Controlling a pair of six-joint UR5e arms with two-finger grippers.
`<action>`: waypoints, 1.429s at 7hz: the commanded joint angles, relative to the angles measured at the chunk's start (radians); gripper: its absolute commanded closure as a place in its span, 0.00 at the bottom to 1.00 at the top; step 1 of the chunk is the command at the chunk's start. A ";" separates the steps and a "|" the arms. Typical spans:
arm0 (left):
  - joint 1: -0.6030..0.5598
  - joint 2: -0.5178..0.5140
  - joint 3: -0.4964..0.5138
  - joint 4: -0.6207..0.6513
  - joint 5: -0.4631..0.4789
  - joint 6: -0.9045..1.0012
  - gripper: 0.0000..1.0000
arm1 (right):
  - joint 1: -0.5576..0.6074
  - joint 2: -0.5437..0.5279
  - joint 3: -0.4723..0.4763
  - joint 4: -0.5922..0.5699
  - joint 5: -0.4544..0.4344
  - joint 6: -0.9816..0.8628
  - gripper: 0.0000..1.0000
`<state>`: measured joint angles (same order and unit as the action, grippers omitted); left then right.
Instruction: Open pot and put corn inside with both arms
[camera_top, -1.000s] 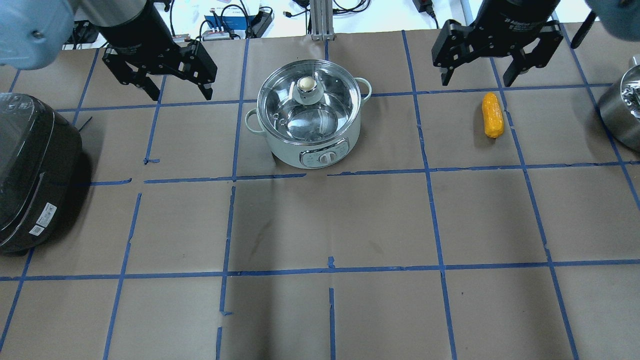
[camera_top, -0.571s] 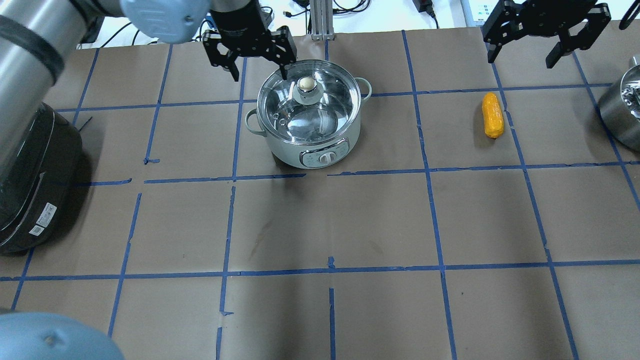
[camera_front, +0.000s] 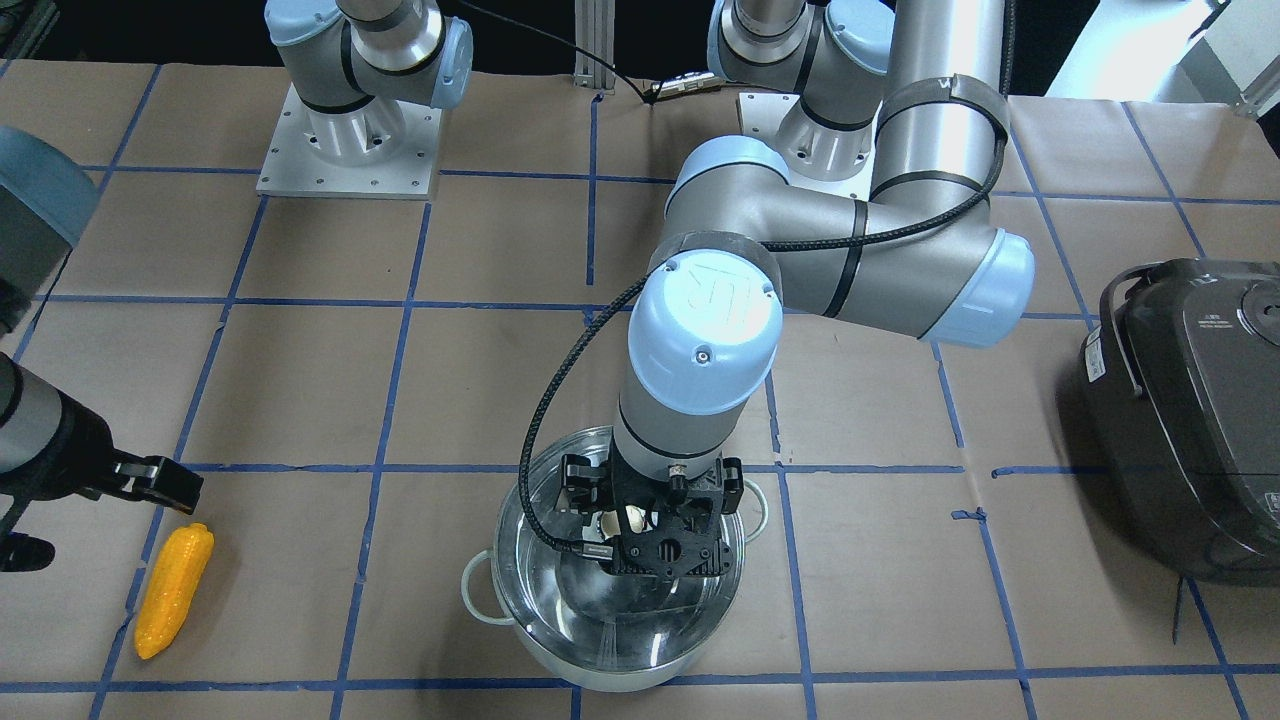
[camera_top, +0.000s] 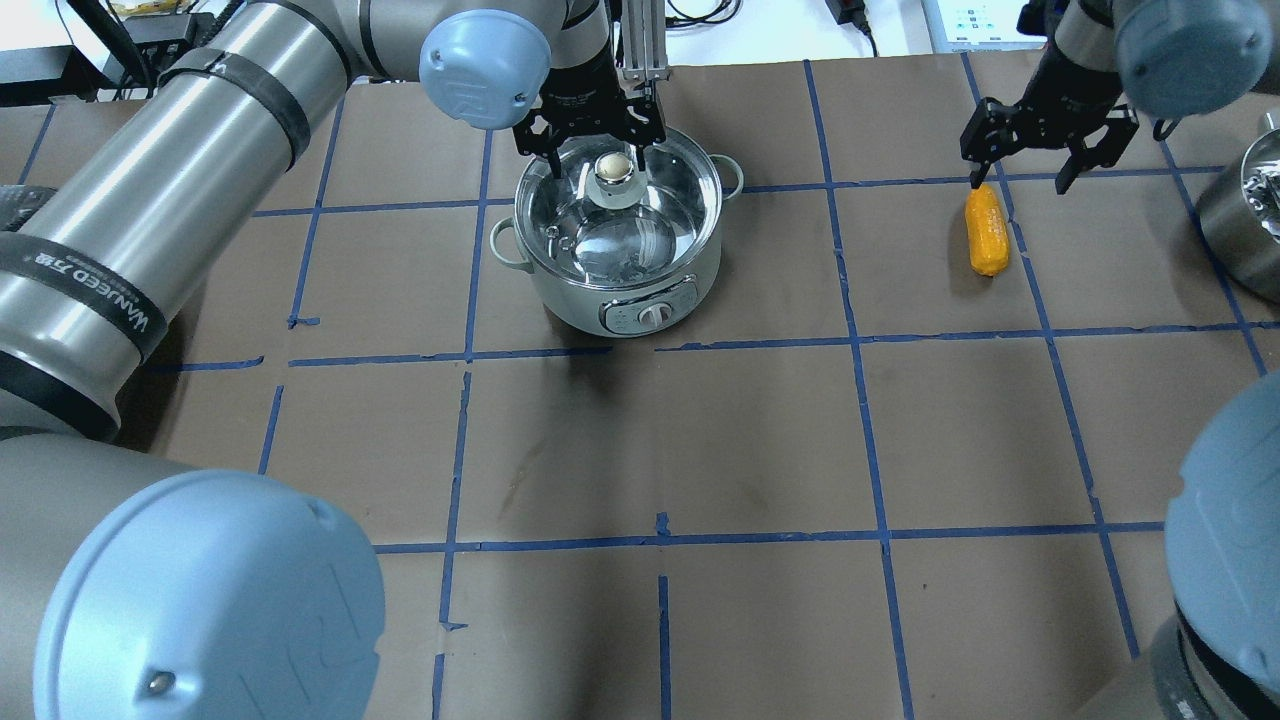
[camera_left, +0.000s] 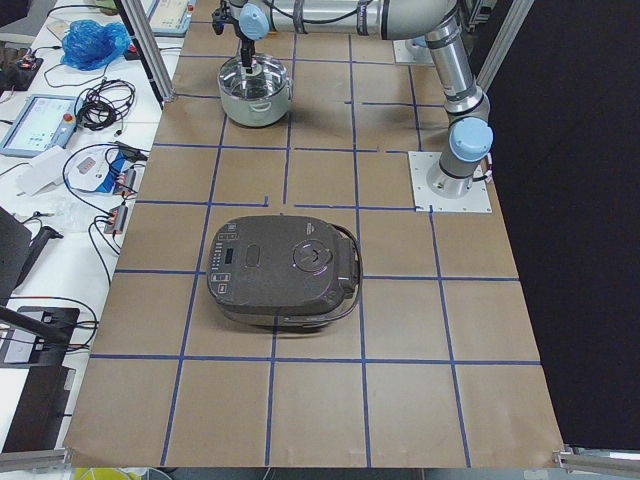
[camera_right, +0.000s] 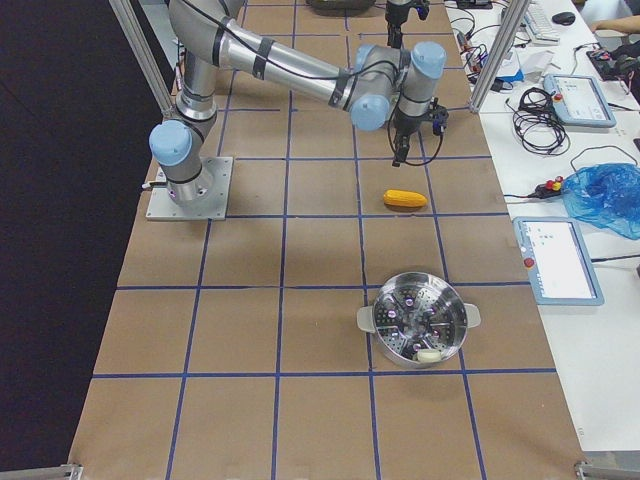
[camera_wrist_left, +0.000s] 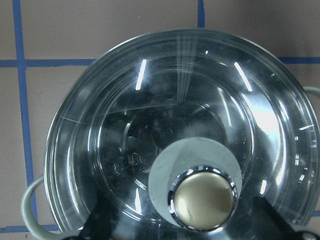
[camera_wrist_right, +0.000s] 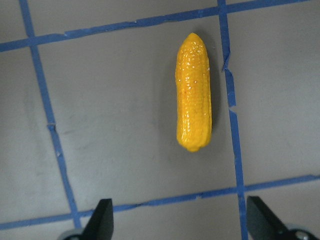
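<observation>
Two silver-grey robot arms with light-blue joint caps, the left arm (camera_front: 850, 260) and the right arm (camera_right: 290, 62), reach across a table (camera_top: 760, 440) covered in brown paper and marked into squares with blue tape. A large dark rice cooker (camera_left: 285, 270) sits closed at the robot's left end of the table. Near the far middle stands the pot (camera_top: 585, 300), round and shiny, with pale loop handles and a control dial on its side; its clear glass lid (camera_top: 650, 225) is on. At the robot's right end sits a steel steamer pot (camera_right: 420, 320), uncovered. The corn (camera_top: 985, 232), a small yellow-orange cob, lies flat on the paper to the right of the pot and well apart from it, beside a tape line. The left gripper (camera_top: 600, 158) hangs low over the lid, fingers spread on either side of the round knob (camera_top: 613, 168), not pinching it. The right gripper (camera_top: 1017, 180) hovers over the corn's far end, fingers spread apart, holding nothing.
</observation>
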<state>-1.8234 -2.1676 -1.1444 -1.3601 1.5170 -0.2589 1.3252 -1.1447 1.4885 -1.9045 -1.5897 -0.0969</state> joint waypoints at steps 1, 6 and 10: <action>-0.002 -0.026 -0.002 0.016 -0.017 -0.011 0.00 | -0.026 0.054 0.124 -0.264 0.004 -0.029 0.07; -0.022 -0.002 0.000 0.039 -0.011 -0.051 0.90 | -0.038 0.149 0.121 -0.354 0.037 -0.035 0.09; 0.129 0.147 -0.011 -0.042 0.011 0.123 0.91 | -0.038 0.161 0.121 -0.347 0.036 -0.040 0.73</action>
<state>-1.7713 -2.0614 -1.1477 -1.3653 1.5276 -0.2300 1.2870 -0.9841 1.6108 -2.2530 -1.5534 -0.1347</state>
